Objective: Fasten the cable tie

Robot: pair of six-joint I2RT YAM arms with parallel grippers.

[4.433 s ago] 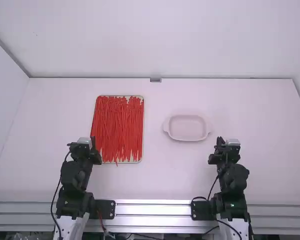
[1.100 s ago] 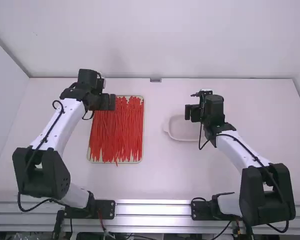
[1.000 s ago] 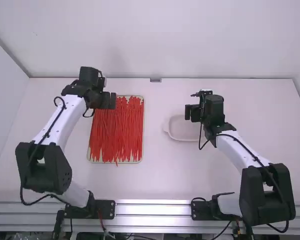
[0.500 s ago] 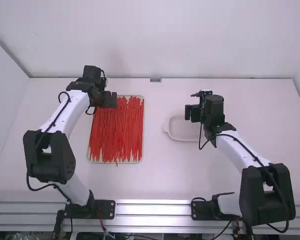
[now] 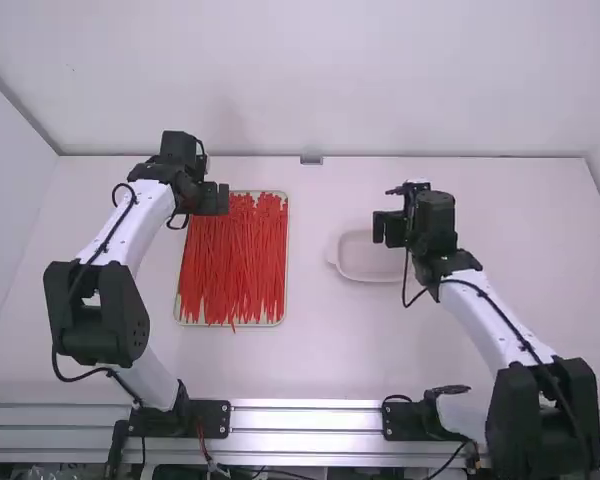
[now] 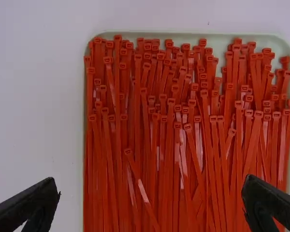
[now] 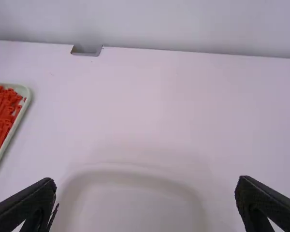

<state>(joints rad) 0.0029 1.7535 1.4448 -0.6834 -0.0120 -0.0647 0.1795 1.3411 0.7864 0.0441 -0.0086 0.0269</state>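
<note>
Left pincer (image 6: 149, 184) gapes over tray (image 6: 193, 35) far end.

The left wrist view's edge is cutting off the cable ties (image 6: 183, 145) and their tray (image 6: 193, 36), hiding the tails. The right wrist view's edge is cutting through the white dish (image 7: 135, 193). In the high view the left tool (image 5: 209, 198) is covering the tray's far-left corner.

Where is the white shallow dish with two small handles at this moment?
In the high view, the white shallow dish lies right of the middle, apart from the tray of red cable ties on its left, just below the open right gripper.
</note>
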